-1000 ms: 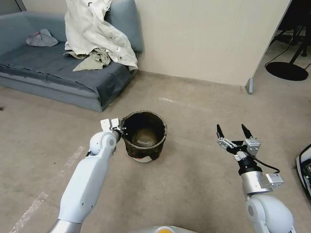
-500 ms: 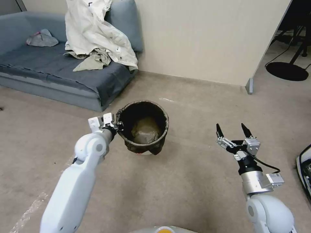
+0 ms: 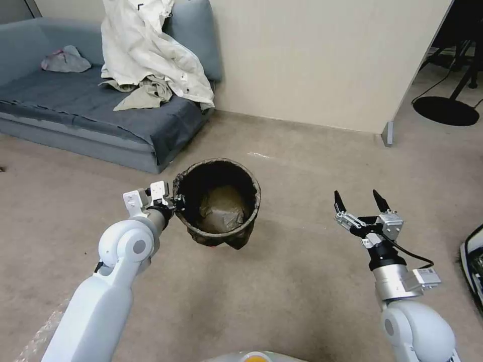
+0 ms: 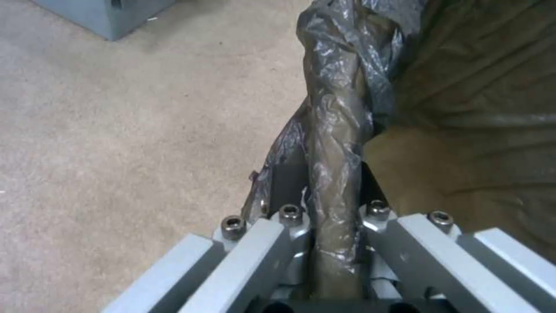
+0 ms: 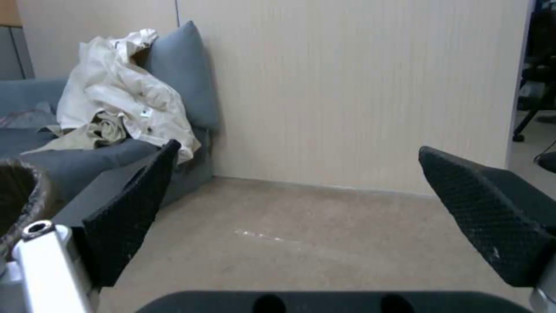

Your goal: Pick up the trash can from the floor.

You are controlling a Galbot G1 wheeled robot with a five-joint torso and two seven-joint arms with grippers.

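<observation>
Head view: left gripper (image 3: 177, 202) was clamped on the left rim of the can (image 3: 217, 202), fingers pinched onto the bagged edge. Can hung tilted over the floor (image 3: 282, 281), a shadow under it, its base looking clear of the carpet; dark bag folded over the rim, a bit of red at the bottom edge. Can sat centre-left in the scene, nearer than the sofa (image 3: 90, 115), which stood far left with a pale garment (image 3: 151, 55) heaped against its cushion. Right gripper (image 3: 361, 201) was held up at right, well apart from the can, fingers spread with nothing between them. Wall panel (image 3: 322, 60) ran behind, far side. Left wrist view: both metal fingers (image 4: 289, 182) were pressed together on the can's rim (image 4: 336, 174), crinkled bag squeezed between them, one finger outside the wall and one inside; bag interior lay on one side, bare floor (image 4: 116, 130) on the other, sofa corner at the far edge. Right wrist view: two black textured pads (image 5: 139, 208) stood wide apart, empty gap between; the can's rim (image 5: 26, 191) just showed at the picture's edge; sofa, garment and wall were beyond.
</observation>
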